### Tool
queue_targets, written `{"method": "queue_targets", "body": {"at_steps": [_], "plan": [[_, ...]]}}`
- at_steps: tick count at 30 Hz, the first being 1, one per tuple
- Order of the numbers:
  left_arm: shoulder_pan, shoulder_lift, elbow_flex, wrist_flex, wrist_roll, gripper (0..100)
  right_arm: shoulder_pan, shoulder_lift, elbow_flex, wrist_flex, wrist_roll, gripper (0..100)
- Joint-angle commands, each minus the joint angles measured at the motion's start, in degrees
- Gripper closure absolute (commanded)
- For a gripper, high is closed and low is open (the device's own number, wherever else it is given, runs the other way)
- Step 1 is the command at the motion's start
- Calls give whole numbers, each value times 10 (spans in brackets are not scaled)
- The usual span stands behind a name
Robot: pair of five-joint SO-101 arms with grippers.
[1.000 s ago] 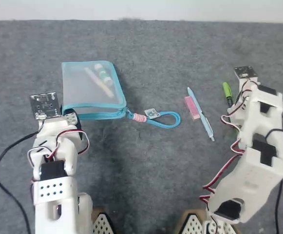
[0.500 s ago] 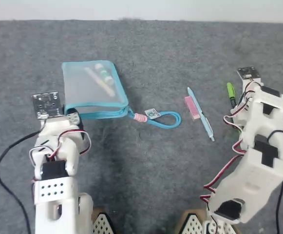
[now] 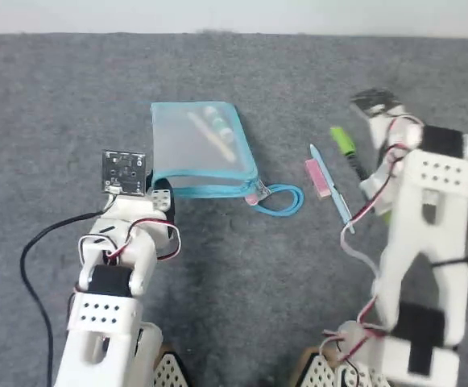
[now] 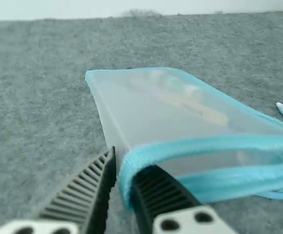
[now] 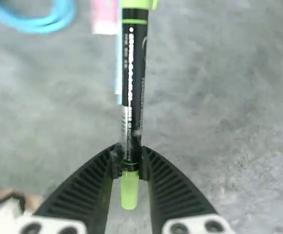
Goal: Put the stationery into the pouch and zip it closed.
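The translucent pouch (image 3: pixel 201 145) with teal trim lies left of centre, holding a few items, its mouth facing the arms. My left gripper (image 3: pixel 163 199) is shut on the pouch's near left corner; the left wrist view has the teal rim (image 4: pixel 190 146) pinched in the left gripper (image 4: pixel 124 187). My right gripper (image 5: pixel 129 165) is shut on a green and black highlighter (image 5: pixel 131 92), held above the mat. From above, the highlighter (image 3: pixel 345 143) sticks out of the right gripper (image 3: pixel 366 171), just right of the blue pen (image 3: pixel 331 190) and pink eraser (image 3: pixel 316 177).
The pouch's teal wrist loop (image 3: pixel 280 200) lies on the grey mat between the pouch and the eraser. The right wrist view has the eraser (image 5: pixel 105 14), the loop (image 5: pixel 36 14) and the pen (image 5: pixel 117 73) beyond the highlighter. Open mat surrounds everything.
The left arm dragged the pouch to the right, bunching its loop toward the eraser. The right arm lifted the highlighter off the mat and swung it left toward the pen.
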State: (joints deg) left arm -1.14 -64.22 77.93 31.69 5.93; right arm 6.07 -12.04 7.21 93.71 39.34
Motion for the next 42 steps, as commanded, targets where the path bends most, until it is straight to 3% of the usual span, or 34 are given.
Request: {"method": "queue_targets", "body": {"at_steps": [1,10,13,20,29,38,42], "plan": [[9,4,-3,-12,9,987,-76,-97,0,62,23,992],[10,4,-3,-12,9,987,-273,-249,115,90,18,992],[11,4,-3,-12,9,987,-332,-246,145,76,-34,992],[11,4,-3,-11,8,987,-336,-165,98,39,-113,992],[26,4,-2,-9,6,987,-339,0,-6,22,-128,992],[68,1,15,-11,-11,987,-340,204,-220,29,-238,990],[68,0,15,-11,-15,987,-349,290,-360,86,-278,987]]}}
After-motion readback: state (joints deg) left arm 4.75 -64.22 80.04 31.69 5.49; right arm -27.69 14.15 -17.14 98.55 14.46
